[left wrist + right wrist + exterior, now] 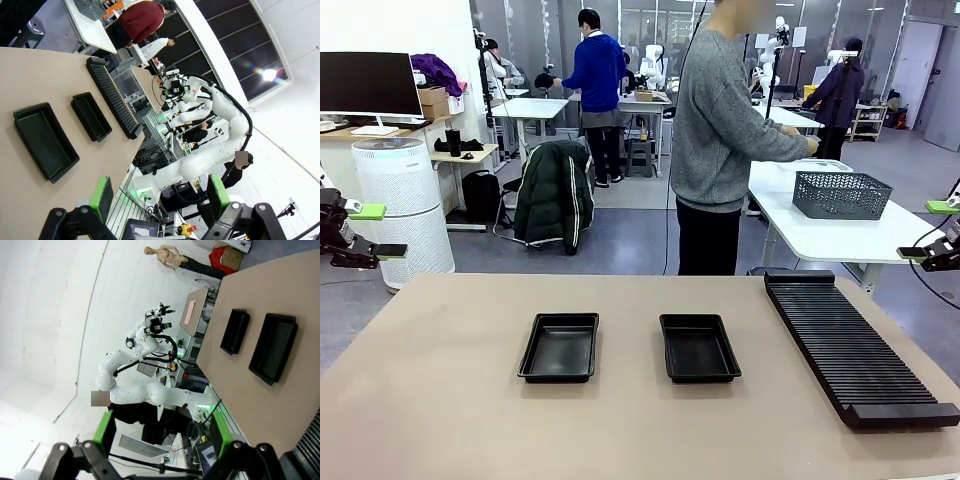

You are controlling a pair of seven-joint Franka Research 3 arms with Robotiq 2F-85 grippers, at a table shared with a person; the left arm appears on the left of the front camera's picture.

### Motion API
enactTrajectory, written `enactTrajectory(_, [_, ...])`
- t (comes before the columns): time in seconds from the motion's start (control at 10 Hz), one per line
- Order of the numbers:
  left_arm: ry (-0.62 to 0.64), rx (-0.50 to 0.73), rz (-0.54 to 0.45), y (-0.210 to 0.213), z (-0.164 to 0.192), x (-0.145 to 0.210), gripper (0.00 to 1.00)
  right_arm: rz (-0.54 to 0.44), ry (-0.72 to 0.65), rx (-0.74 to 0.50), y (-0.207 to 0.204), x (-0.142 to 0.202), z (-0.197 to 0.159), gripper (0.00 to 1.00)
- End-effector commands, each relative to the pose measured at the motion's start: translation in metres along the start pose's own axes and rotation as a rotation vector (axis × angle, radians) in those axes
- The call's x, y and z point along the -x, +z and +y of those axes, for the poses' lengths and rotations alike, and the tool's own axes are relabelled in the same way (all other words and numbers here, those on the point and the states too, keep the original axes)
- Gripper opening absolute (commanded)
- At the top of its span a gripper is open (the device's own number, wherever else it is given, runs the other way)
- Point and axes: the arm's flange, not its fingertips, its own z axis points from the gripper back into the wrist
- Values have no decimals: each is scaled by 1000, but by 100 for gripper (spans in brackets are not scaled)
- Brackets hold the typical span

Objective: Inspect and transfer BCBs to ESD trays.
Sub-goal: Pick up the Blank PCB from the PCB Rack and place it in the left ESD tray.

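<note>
Two shallow glossy black plastic trays (559, 347) lie empty side by side on the tan counter (440, 400), the left gripper (378, 231) and right gripper (927, 230) poised wide open near its far corners. Transfer seems not yet begun.

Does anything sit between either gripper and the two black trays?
Left gripper: nothing visible, bare table up to the trays. Right gripper: the low ribbed rack lies between it and the trays.
</note>
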Motion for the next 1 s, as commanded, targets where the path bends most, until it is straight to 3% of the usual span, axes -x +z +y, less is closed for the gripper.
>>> enactTrajectory(0.0, [9, 2, -5, 1, 0, 0, 100, 2, -4, 13, 0, 0, 1, 100])
enactTrajectory(0.9, [9, 2, -5, 1, 0, 0, 100, 2, -4, 13, 0, 0, 1, 100])
